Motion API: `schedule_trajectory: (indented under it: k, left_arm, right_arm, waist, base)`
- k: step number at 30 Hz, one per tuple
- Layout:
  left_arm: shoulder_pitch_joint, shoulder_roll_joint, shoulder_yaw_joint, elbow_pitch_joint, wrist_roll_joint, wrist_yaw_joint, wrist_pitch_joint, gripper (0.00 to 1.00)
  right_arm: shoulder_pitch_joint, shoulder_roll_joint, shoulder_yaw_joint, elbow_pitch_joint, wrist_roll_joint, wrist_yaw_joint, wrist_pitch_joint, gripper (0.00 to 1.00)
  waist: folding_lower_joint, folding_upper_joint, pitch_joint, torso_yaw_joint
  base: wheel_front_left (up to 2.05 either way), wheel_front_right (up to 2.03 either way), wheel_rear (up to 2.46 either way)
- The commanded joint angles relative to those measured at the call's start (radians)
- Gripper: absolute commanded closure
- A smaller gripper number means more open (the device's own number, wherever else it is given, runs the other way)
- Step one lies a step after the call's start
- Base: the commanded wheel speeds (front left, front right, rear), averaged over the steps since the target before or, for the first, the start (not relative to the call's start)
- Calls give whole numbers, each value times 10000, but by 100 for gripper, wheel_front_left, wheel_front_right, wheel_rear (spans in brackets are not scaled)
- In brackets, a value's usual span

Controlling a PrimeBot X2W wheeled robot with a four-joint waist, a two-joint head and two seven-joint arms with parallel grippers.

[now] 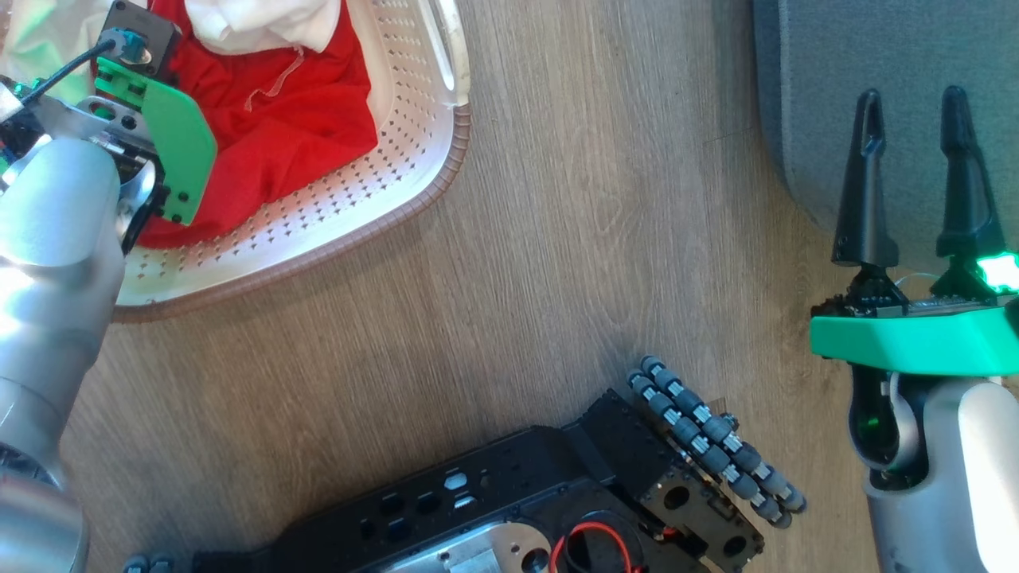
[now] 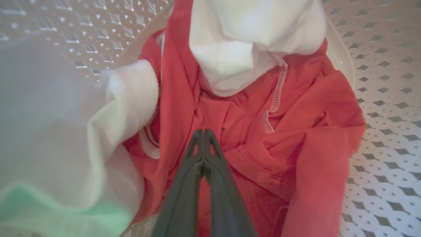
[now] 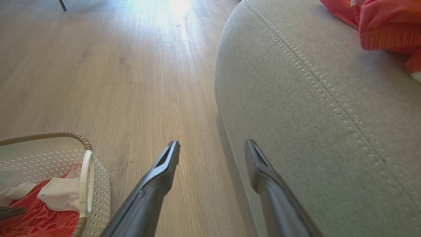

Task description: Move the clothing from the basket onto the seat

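Left wrist view, left gripper (image 2: 204, 133): fingers closed, tips meeting on the clothing (image 2: 296, 115); whether a fold is pinched cannot be told.
Clothing: red and white, crumpled inside basket (image 1: 398, 159).
Right gripper (image 1: 913, 95): jaws wide apart, empty, over seat (image 3: 312, 98) edge.
Seat: well apart from basket, floor (image 1: 557, 278) between.
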Motion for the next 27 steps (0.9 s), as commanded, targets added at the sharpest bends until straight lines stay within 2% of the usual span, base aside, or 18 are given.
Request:
schedule_trajectory:
  k: [1,14,18,21,26,27]
  left_arm:
    - [-118,133,131,-40,19,-48,-133,100]
    - [-451,-179,102,-76,-134,-56,-897,100]
    - [-434,-483,217,-285,-381,-78,-1348,100]
    - [-335,-875,416,-615,-765,-104,-1958,100]
    - [-129,-1201,527,-1040,-1042,-121,-2490,100]
    - [-55,-1250,550,-1157,-1081,-123,-2603,83]
  right_arm:
    - [653,-78,148,-323,-117,69,-49,0]
    - [319,-78,192,-227,-165,69,-49,0]
    - [230,-78,107,-115,-289,69,-49,0]
    - [167,-78,-48,5,-483,69,-49,0]
    - [138,-78,-261,188,-750,69,-49,0]
    - [130,-78,-315,244,-821,69,-49,0]
  waist:
    - [0,0,0,11]
    - [0,0,-94,213]
    - [0,0,-354,522]
    - [0,0,-902,973]
    - [0,0,-1699,1511]
    - [0,0,-1933,1641]
  base:
    - [0,0,0]
    - [0,0,0]
    - [0,0,0]
    - [0,0,0]
    - [0,0,0]
    - [0,0,0]
